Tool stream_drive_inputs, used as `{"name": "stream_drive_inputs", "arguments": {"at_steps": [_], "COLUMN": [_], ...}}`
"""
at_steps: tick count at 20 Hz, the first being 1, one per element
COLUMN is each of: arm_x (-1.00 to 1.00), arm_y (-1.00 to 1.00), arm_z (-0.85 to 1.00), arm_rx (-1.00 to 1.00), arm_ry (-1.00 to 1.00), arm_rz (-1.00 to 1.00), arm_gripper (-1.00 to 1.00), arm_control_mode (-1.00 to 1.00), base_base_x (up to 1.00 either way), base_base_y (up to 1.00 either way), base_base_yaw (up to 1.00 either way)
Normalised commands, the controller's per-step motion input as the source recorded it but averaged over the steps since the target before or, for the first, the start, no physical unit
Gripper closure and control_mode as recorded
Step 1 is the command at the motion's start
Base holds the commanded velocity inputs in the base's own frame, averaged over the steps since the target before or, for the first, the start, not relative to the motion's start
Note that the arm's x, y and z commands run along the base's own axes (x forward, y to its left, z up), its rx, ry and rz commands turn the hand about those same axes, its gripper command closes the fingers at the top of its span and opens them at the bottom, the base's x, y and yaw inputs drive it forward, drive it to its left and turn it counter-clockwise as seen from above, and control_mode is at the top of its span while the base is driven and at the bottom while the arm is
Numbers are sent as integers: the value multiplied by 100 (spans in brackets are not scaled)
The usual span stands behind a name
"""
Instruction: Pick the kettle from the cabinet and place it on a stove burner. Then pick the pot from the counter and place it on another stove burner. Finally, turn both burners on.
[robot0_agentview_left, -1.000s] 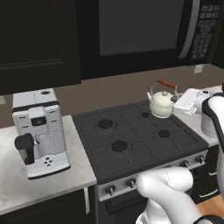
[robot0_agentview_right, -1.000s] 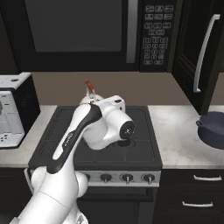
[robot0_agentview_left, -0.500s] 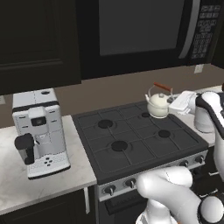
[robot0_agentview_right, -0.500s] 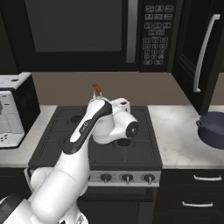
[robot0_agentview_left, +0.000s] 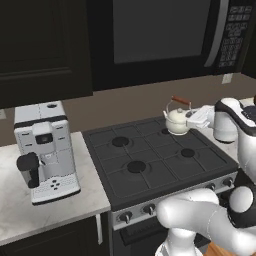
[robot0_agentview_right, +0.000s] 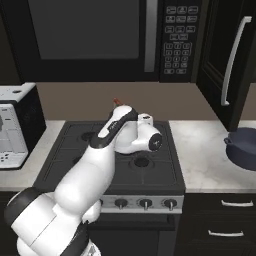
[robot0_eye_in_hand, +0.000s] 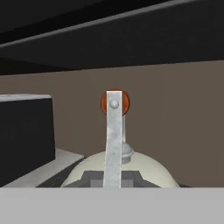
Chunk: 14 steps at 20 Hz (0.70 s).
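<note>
Right now the kettle (robot0_agentview_left: 177, 121) sits over the back right burner (robot0_agentview_left: 169, 131) of the stove (robot0_agentview_left: 150, 170), and I cannot tell from any view whether it rests on the grate or hangs just above it. The hand (robot0_agentview_left: 196, 116) is at the kettle's right side, its fingers drawn together; whether they clamp any part of the kettle is not clear. From the hand camera the kettle's (robot0_eye_in_hand: 122, 171) thin arched handle stands upright with its orange-red top against the brown wall. The other three burners, left of and in front of the kettle, are bare, with open room above them up to the microwave (robot0_agentview_right: 100, 37). The pot (robot0_agentview_right: 243, 149) stands on the desk (robot0_agentview_right: 200, 155) well right of the stove, close to the desk's right end, under the cabinet (robot0_agentview_right: 232, 55) with its long silver bar. Left of the stove a coffee machine (robot0_agentview_left: 44, 145) stands toward the back of the desk. The microwave keypad carries marks too small to read.
</note>
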Motion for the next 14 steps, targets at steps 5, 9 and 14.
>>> {"name": "stream_drive_inputs", "arguments": {"at_steps": [5, 9, 14], "arm_x": [39, 22, 18], "arm_y": [-22, -19, -7], "arm_z": [-29, -37, -24], "arm_rx": [0, 1, 1], "arm_ry": [0, -1, 0], "arm_rz": [0, 3, 3], "arm_gripper": [100, 100, 100], "arm_control_mode": [-100, -100, -100], "base_base_x": [0, 0, 0], "base_base_y": [0, 0, 0], "base_base_yaw": [0, 0, 0]}}
